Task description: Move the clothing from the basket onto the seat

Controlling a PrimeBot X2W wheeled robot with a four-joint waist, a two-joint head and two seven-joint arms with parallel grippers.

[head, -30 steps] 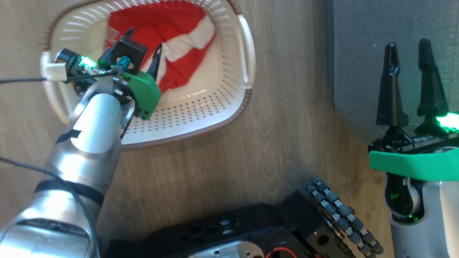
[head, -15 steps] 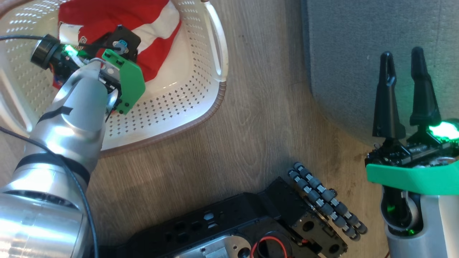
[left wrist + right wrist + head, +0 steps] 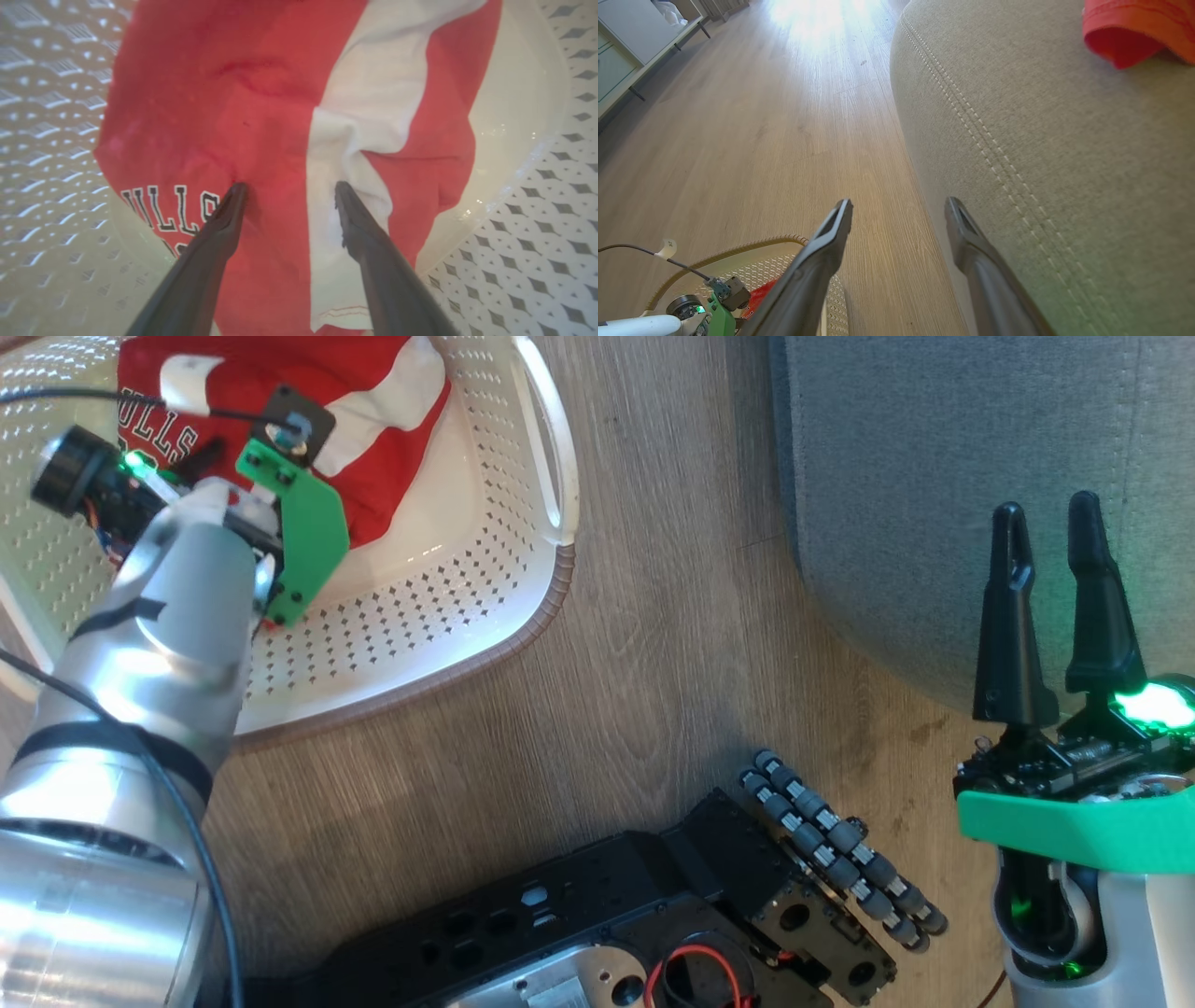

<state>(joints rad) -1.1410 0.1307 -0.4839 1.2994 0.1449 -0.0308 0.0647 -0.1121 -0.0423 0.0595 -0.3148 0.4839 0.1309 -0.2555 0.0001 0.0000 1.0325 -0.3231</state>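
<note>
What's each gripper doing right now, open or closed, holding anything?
Left gripper: open, fingertips at the red-and-white garment in the basket, not closed on it.
Right gripper: open, empty.

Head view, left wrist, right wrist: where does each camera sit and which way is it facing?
Head view: on the head, looking down at floor, basket and seat; left forearm and open right gripper show.
Left wrist view: on the left wrist, looking down into the basket at the clothing; open left gripper shows.
Right wrist view: on the right wrist, looking along floor and seat; its fingers show.
Shared: head and left wrist views show the clothing.
</note>
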